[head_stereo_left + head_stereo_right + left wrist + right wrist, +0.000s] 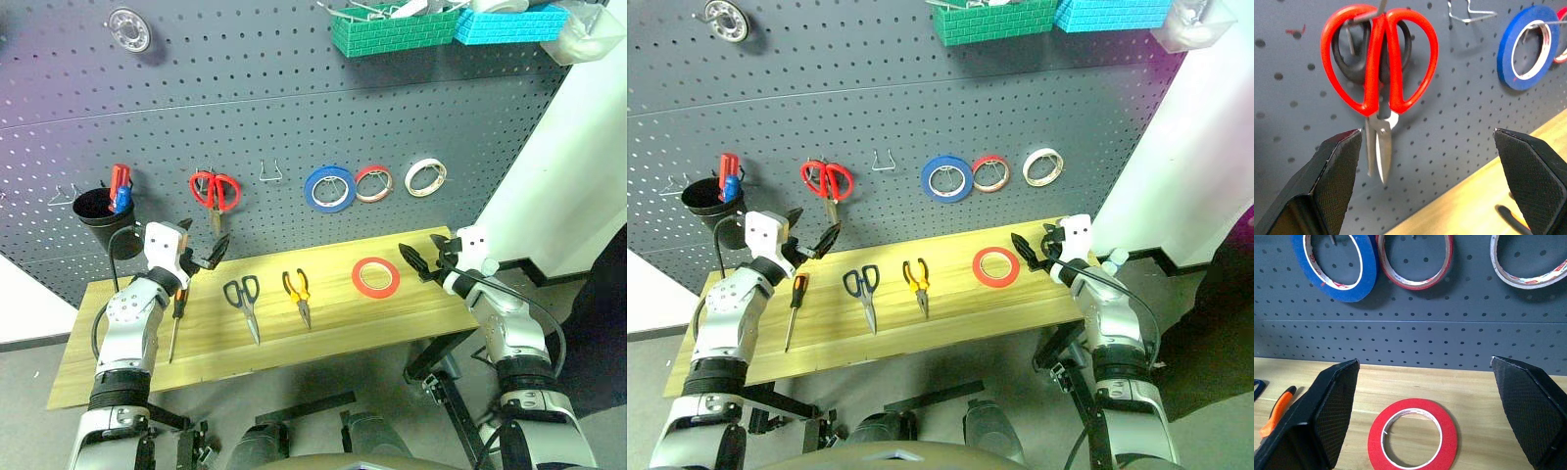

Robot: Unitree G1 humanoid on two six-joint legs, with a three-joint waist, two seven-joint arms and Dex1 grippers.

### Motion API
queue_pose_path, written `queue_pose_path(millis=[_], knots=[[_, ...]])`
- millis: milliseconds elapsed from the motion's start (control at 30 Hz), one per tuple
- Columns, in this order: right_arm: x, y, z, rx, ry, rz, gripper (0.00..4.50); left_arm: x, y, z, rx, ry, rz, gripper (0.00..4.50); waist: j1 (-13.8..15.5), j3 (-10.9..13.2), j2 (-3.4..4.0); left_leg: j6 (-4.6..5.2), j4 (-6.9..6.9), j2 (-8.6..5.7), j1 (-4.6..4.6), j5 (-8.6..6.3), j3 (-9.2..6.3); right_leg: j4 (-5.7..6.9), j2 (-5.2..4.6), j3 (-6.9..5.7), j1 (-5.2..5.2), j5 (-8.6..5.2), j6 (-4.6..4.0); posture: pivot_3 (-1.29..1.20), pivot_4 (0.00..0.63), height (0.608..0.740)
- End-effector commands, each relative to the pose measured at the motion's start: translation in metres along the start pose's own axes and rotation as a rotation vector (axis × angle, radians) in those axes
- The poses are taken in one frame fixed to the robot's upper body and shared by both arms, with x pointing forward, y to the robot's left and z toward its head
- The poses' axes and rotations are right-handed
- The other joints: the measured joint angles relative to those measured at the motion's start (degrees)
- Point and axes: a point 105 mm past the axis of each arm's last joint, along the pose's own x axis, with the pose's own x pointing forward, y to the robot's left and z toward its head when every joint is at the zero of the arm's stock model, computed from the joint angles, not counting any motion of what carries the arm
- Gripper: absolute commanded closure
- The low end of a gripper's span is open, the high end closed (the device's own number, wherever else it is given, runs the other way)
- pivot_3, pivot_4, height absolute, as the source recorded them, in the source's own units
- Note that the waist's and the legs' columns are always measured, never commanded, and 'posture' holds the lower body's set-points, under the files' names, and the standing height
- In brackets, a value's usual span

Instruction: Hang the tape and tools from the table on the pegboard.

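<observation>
Orange-red tape (1413, 439) lies flat on the counter (411, 318), just ahead of the right gripper (423, 257), jaws wide open and empty. Left gripper (203, 257) (also open, empty) faces the pegboard (294, 117). Best lower the right jaws astride the ring's rim.

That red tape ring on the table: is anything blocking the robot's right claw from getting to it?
Nothing visible does. The right gripper is open and hovers just short of the orange-red tape ring, which lies flat on bare wooden table. The pliers lie well off to one side.
</observation>
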Motion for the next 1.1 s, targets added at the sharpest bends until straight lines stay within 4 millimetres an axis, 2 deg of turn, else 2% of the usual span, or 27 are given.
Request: queue_pose_path(millis=[33, 333, 500, 967, 1100], knots=[[0.003, -0.002, 0.017, -0.032, -0.035, 0.012, 0.00, -0.002, 0.005, 0.015, 0.027, -0.047, 0.013, 0.01, 0.2, 0.0, 0.00, 0.00, 0.00, 0.00, 0.00, 0.00, 0.00, 0.00, 0.00, 0.00, 0.00, 0.00, 0.00, -0.13, 0.026, 0.740], [0.006, 0.000, 0.017, -0.044, -0.026, 0.025, 0.00, -0.002, -0.007, 0.010, -0.005, -0.035, -0.018, 0.01, 2.3, 0.0, 0.00, -0.01, -0.01, 0.00, 0.00, -0.01, 0.00, 0.00, -0.02, 0.02, -0.02, 0.00, 0.00, -0.12, 0.034, 0.740], [0.005, -0.002, 0.019, -0.051, -0.026, 0.022, 0.00, -0.002, -0.005, 0.010, 0.000, -0.023, -0.033, 0.01, 3.3, 0.0, 0.01, -0.01, -0.02, 0.00, 0.00, -0.01, 0.01, -0.01, -0.02, 0.04, -0.04, 0.00, -0.01, -0.12, 0.037, 0.740], [0.005, 0.001, 0.017, -0.060, -0.013, 0.040, 0.00, -0.003, -0.007, 0.008, -0.003, -0.021, -0.025, 0.01, 3.4, 0.0, 0.02, -0.01, -0.05, 0.00, 0.00, -0.02, 0.01, -0.03, -0.04, 0.04, -0.04, -0.01, -0.02, -0.11, 0.037, 0.740], [0.006, 0.003, 0.017, -0.069, -0.008, 0.052, 0.00, -0.002, -0.014, 0.006, -0.013, -0.012, -0.059, 0.01, 3.4, 0.0, 0.02, -0.01, -0.05, 0.00, -0.01, -0.02, 0.01, -0.04, -0.04, 0.04, -0.04, -0.01, -0.02, -0.10, 0.042, 0.740]])
